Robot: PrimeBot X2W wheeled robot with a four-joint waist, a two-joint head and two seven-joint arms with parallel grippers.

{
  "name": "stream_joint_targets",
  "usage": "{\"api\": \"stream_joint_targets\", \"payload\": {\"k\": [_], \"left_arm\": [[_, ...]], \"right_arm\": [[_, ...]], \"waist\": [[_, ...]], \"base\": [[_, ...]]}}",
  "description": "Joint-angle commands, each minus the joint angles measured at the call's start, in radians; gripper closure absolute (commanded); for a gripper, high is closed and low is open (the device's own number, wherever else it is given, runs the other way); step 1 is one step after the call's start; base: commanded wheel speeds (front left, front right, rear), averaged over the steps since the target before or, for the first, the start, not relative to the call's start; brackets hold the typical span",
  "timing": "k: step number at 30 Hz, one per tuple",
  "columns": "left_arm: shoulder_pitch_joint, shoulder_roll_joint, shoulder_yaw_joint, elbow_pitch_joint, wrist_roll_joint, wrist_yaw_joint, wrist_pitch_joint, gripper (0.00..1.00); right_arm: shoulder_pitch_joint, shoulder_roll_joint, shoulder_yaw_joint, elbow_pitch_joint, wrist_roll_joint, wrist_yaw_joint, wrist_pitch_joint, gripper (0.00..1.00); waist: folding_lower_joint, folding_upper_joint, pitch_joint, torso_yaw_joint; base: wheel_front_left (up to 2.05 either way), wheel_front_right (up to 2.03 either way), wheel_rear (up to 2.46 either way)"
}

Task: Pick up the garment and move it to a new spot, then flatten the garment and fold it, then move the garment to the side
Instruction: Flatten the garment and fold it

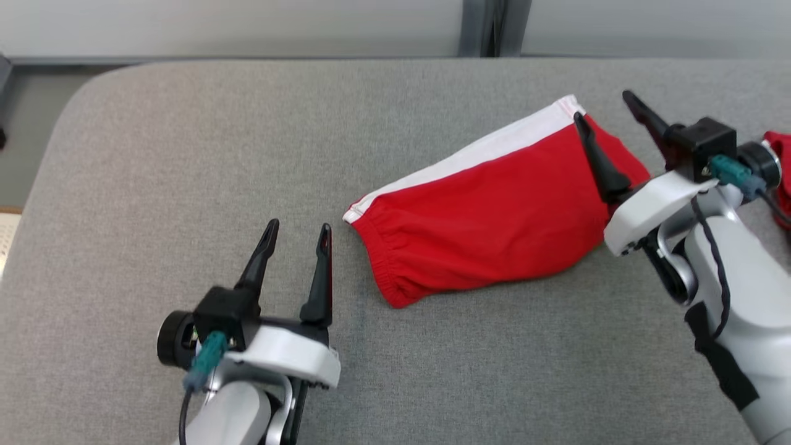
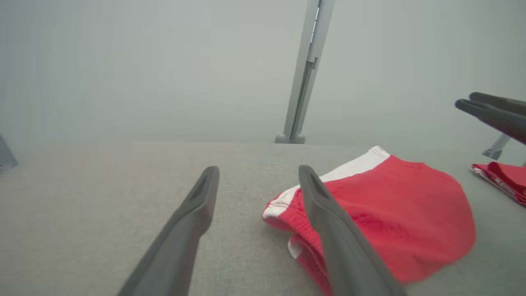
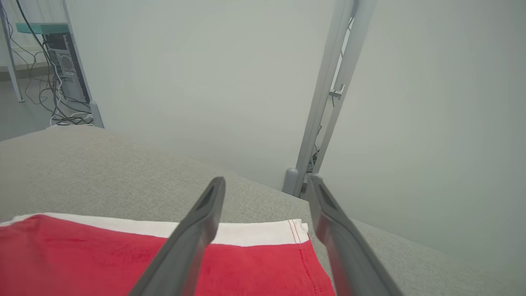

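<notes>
A red garment (image 1: 494,216) with a white band along its far edge lies folded on the grey padded table (image 1: 185,154), right of centre. My left gripper (image 1: 298,227) stands open just left of the garment's elastic end, holding nothing. In the left wrist view that gripper (image 2: 259,170) has the garment (image 2: 390,213) behind its right finger. My right gripper (image 1: 602,106) is open over the garment's right end, one finger above the cloth and one past its edge. The right wrist view has the gripper (image 3: 267,181) spread above the white-banded corner of the garment (image 3: 82,255).
Another red cloth (image 1: 780,167) lies at the table's far right edge, also seen as red cloth (image 2: 503,179). A grey metal post (image 1: 482,28) stands against the pale wall behind the table. The table's rounded corner (image 1: 80,99) is at far left. A computer tower with cables (image 3: 65,70) stands beyond.
</notes>
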Motion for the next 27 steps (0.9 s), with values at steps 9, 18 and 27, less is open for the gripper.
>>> {"api": "stream_joint_targets", "payload": {"k": [9,18,27], "left_arm": [[0.218,0.034,0.051,-0.205,0.229,0.082,-0.005,0.00],[0.298,0.029,0.066,-0.242,0.320,0.101,-0.005,0.00],[0.288,-0.025,0.036,-0.234,0.371,0.061,-0.005,0.00]], "right_arm": [[0.213,0.045,-0.114,-0.102,-0.001,0.000,-0.006,0.00],[0.338,0.062,-0.214,-0.125,0.068,0.000,-0.006,0.00],[0.269,0.033,-0.401,0.092,0.202,0.000,0.019,0.00]], "waist": [[0.0000,0.0000,-0.120,0.034],[0.0000,0.0000,-0.134,0.081],[0.0000,0.0000,-0.084,0.123]], "base": [[0.00,0.00,0.00],[0.00,0.00,0.00],[0.00,0.00,0.00]]}}
